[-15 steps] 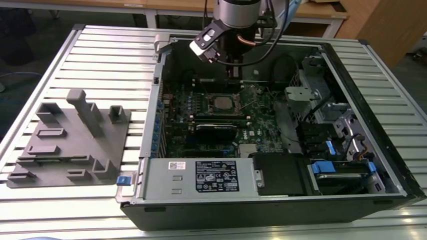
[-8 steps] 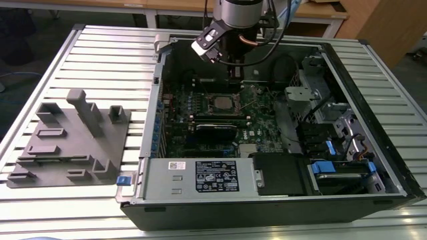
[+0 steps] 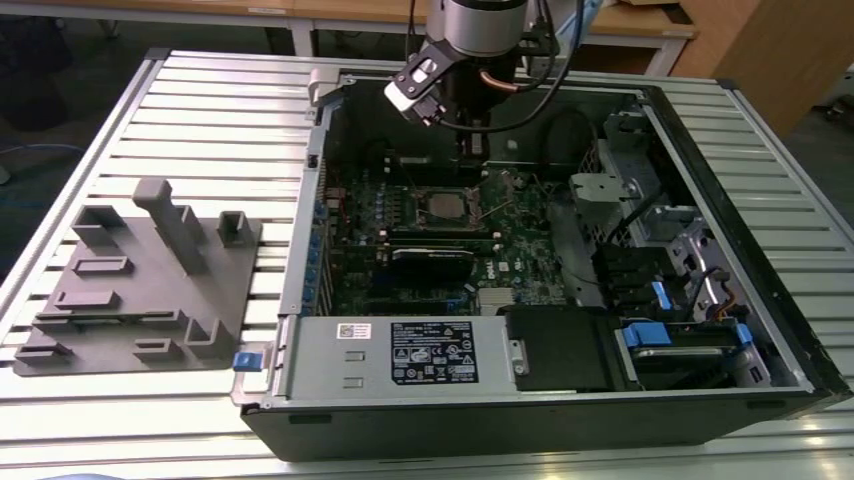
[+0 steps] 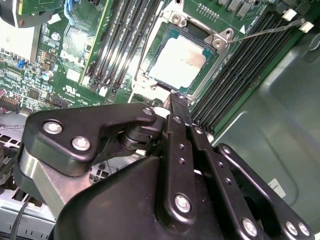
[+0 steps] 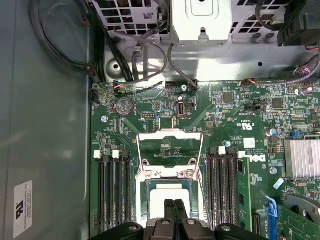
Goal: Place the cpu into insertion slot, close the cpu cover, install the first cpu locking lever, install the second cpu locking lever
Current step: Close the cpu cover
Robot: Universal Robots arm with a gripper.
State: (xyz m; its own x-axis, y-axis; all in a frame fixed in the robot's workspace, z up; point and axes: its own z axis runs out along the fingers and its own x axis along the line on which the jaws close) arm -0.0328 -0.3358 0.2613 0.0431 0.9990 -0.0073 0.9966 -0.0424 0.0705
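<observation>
Second wrist view puts the hand [image 4: 176, 102] nearest. Its two black fingers [image 4: 172, 135] are pressed together with nothing between them, and their tips sit at the near edge of the cpu [image 4: 180, 62]. Whether they touch the chip I cannot tell. Held shut like this, the hand looks more like a narrow pusher than a grasper, slim enough to work inside the frame.

The cpu lies flat and square inside the insertion slot [image 4: 218, 40], silver top upward, so seating appears done.

In the first wrist view the cpu cover [image 5: 167, 172] stands swung up just beyond the chip, with green board showing through its window. It has not been closed, which leaves the chip exposed to the fingertips.

A thin wire locking lever [image 4: 270, 31] angles away from the slot's corner, unlatched, probably so that the cover is free to drop.

Black memory slots [image 5: 112, 195] flank the socket on both sides, which leaves the hand only a narrow lane.

In the exterior view the arm [image 3: 481, 20] reaches straight down into the open computer case [image 3: 747, 200]. The case lies on its side on the slatted counter [image 3: 214, 110], so the board faces up. A grey fixture tray [image 3: 134, 290] sits well apart, on the exterior view's left.
</observation>
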